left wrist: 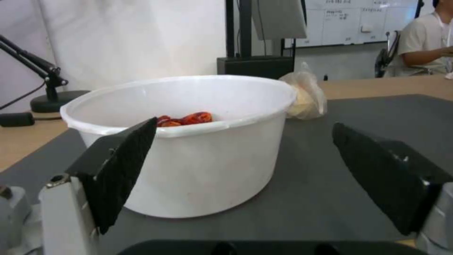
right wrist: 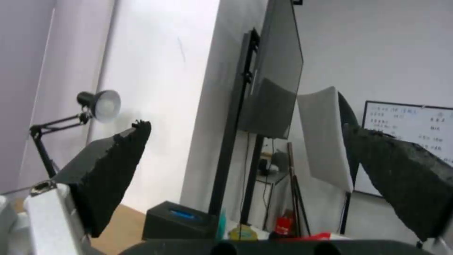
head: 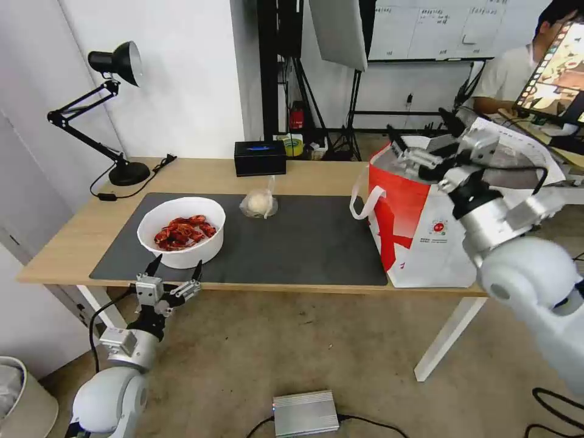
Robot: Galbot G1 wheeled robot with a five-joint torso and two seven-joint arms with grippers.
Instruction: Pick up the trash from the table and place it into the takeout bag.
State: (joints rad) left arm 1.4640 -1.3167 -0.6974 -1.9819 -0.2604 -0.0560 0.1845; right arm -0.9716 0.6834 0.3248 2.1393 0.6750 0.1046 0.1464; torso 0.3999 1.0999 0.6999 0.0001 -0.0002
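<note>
White walls (head: 182, 79) close off the back of the room, and the floor (head: 316, 340) underfoot is mottled beige and a little scuffed. A black desk lamp (head: 109, 67) on a jointed arm stands at the far left, its cord trailing beside its base. Behind, a black stand (head: 271, 67) rises past a pale reflector panel (head: 337, 30), with tripod legs spreading below. A whiteboard (head: 438, 27) with faint writing hangs on the rear wall. A silver metal box (head: 305, 413) with cables lies on the floor, and a pale bin (head: 21, 395) sits in the near left corner.
</note>
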